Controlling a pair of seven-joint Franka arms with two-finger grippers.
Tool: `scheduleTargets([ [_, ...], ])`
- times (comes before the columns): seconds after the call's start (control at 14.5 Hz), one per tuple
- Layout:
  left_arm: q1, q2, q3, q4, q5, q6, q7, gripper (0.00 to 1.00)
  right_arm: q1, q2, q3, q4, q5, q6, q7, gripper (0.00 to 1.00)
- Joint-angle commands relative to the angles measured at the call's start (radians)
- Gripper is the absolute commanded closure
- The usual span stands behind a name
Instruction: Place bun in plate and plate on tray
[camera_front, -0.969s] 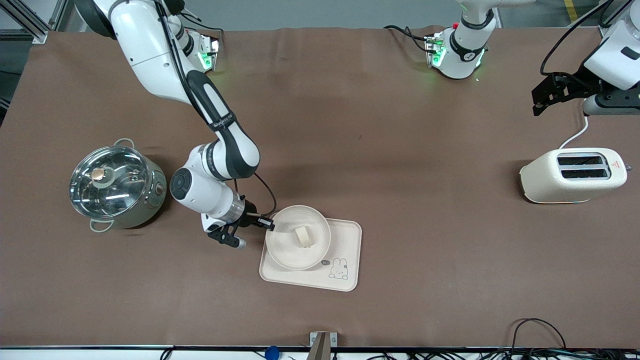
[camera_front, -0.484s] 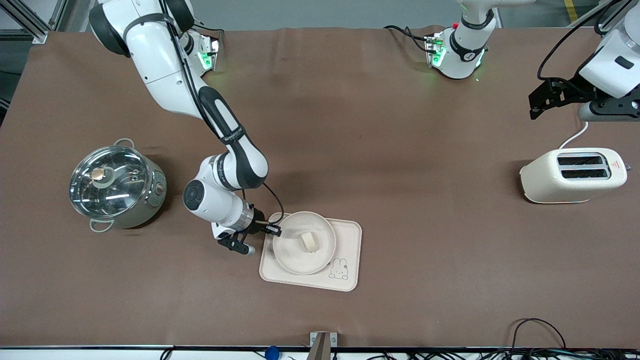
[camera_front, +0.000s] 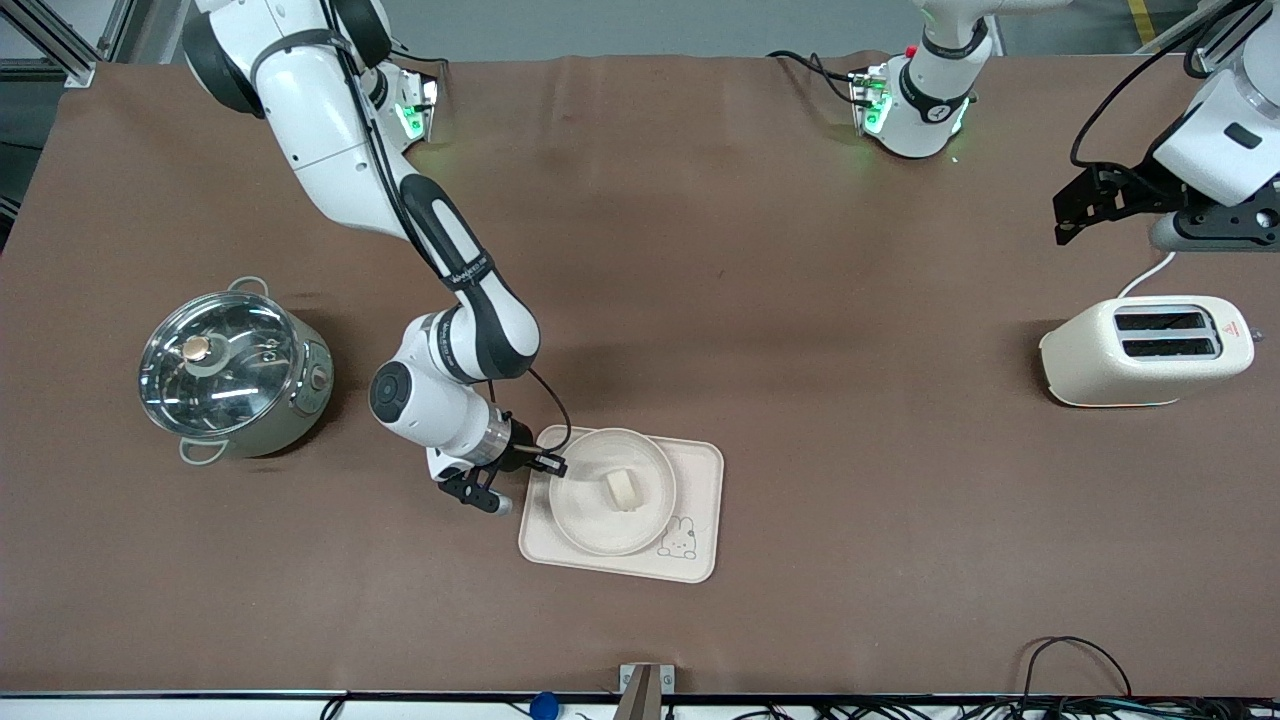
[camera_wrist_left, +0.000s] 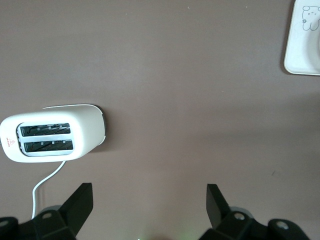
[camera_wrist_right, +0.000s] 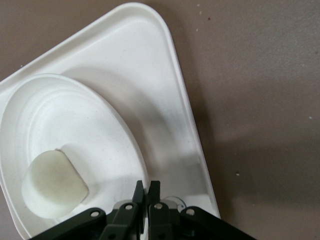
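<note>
The round cream-white plate (camera_front: 612, 490) lies on the cream rectangular tray (camera_front: 700, 500) with the rabbit drawing. The small pale bun (camera_front: 622, 489) sits in the plate. My right gripper (camera_front: 552, 464) is shut on the plate's rim at the edge toward the right arm's end. In the right wrist view its jaws (camera_wrist_right: 148, 189) pinch the rim of the plate (camera_wrist_right: 75, 130), with the bun (camera_wrist_right: 52, 184) inside and the tray (camera_wrist_right: 165, 120) under it. My left gripper (camera_front: 1085, 205) is open and empty, waiting in the air above the toaster's end of the table.
A steel pot with a glass lid (camera_front: 232, 366) stands toward the right arm's end. A cream toaster (camera_front: 1148, 349) with a white cord stands toward the left arm's end, also in the left wrist view (camera_wrist_left: 52, 132). Brown cloth covers the table.
My right gripper has carried the plate with the bun toward the tray's middle and lowered it; the rabbit drawing is uncovered. The left gripper drifted slightly downward in the view.
</note>
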Motion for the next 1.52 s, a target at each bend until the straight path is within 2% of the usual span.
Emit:
scheduleTargets([
  [0.0,0.002,-0.004,0.004,-0.005,-0.023,0.012,0.010,0.00,-0.008,0.017,0.007,0.031,0.017,-0.002,0.013,0.96],
  [0.07,0.002,-0.004,0.006,-0.005,-0.023,0.012,0.010,0.00,-0.010,0.017,0.005,0.031,0.017,-0.002,0.013,0.81],
  [0.14,0.002,-0.004,0.006,-0.005,-0.023,0.012,0.010,0.00,-0.010,0.017,0.005,0.033,0.017,-0.002,0.013,0.51],
  [0.35,0.002,-0.004,0.006,-0.005,-0.023,0.007,0.010,0.00,-0.012,0.015,0.005,0.035,0.017,0.000,0.007,0.13],
  [0.48,0.001,-0.004,0.004,-0.005,-0.022,0.009,0.008,0.00,-0.013,-0.002,0.005,0.025,0.015,-0.003,0.005,0.00],
  [0.76,0.001,-0.005,0.003,-0.005,-0.023,0.007,0.005,0.00,-0.031,-0.078,0.005,-0.048,0.014,-0.032,-0.003,0.00],
  [1.04,0.001,-0.008,0.000,-0.007,-0.025,0.001,0.010,0.00,-0.136,-0.210,0.004,-0.059,0.012,-0.295,0.000,0.00],
  [1.18,0.002,-0.013,0.000,-0.010,-0.025,0.001,0.013,0.00,-0.162,-0.297,-0.015,-0.100,-0.003,-0.360,-0.001,0.00],
  [1.31,0.001,-0.014,-0.002,-0.010,-0.025,0.001,0.020,0.00,-0.165,-0.400,-0.042,-0.195,-0.065,-0.374,-0.009,0.00],
  [1.45,0.002,-0.017,-0.002,-0.012,-0.025,0.001,0.022,0.00,-0.182,-0.511,-0.044,-0.283,-0.141,-0.415,-0.033,0.00],
])
